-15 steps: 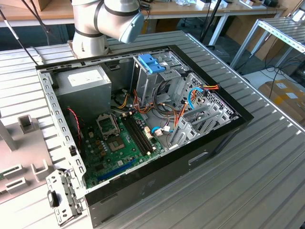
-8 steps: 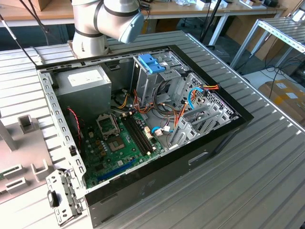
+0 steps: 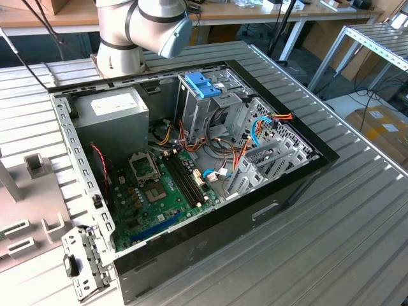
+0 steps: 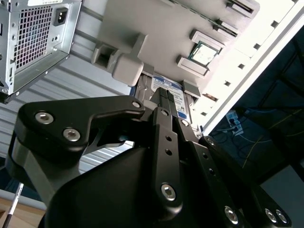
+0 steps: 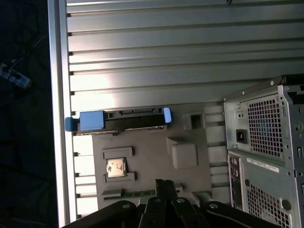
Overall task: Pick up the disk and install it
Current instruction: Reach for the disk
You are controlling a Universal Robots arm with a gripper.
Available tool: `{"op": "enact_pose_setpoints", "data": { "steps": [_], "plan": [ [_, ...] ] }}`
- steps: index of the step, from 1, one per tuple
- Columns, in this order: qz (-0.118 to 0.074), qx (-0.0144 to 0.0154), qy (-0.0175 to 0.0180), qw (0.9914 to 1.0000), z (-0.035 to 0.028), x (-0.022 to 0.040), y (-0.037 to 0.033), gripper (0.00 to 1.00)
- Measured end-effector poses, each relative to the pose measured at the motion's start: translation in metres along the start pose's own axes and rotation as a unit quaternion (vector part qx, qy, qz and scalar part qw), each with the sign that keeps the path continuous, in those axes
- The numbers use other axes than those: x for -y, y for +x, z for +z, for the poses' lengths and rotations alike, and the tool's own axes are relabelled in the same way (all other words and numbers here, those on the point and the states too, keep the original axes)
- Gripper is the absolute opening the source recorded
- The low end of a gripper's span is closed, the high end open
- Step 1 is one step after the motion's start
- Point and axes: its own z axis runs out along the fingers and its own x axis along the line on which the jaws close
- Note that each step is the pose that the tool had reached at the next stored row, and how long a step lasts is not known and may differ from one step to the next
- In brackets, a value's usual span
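The disk point(image 5: 128, 118) stands on its edge in a slot of a grey holder plate point(image 5: 152, 142) on the ribbed metal table, with blue carrier parts point(image 5: 91, 121) at its ends. In the second wrist view the disk point(image 4: 175, 91) shows its blue-and-white label just beyond my gripper point(image 4: 161, 102). My black gripper point(image 5: 165, 184) hangs above the holder plate, a short way off the disk and not touching it. The open computer case point(image 3: 191, 159) lies on the table in the exterior view, with a blue bracket point(image 3: 201, 83) on its drive cage.
A processor chip point(image 5: 116, 167) sits in a pocket of the holder plate beside the disk. The case's rear panel point(image 5: 266, 142) rises close to the plate. Inside the case are a grey power supply point(image 3: 118, 105), a motherboard point(image 3: 159, 185) and loose cables point(image 3: 255, 137). The table edge point(image 5: 59, 118) runs near the disk.
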Motion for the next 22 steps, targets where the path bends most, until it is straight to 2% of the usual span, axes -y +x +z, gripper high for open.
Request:
{"op": "enact_pose_setpoints", "data": {
  "steps": [6, 11, 22],
  "plan": [
    [0.0, 0.0, 0.0, 1.0, 0.0006, 0.0006, 0.0082, 0.11],
    [0.0, 0.0, 0.0, 1.0, 0.0014, -0.0001, 0.0121, 0.11],
    [0.0, 0.0, 0.0, 1.0, 0.0032, -0.0103, 0.0144, 0.11]
  ]
}}
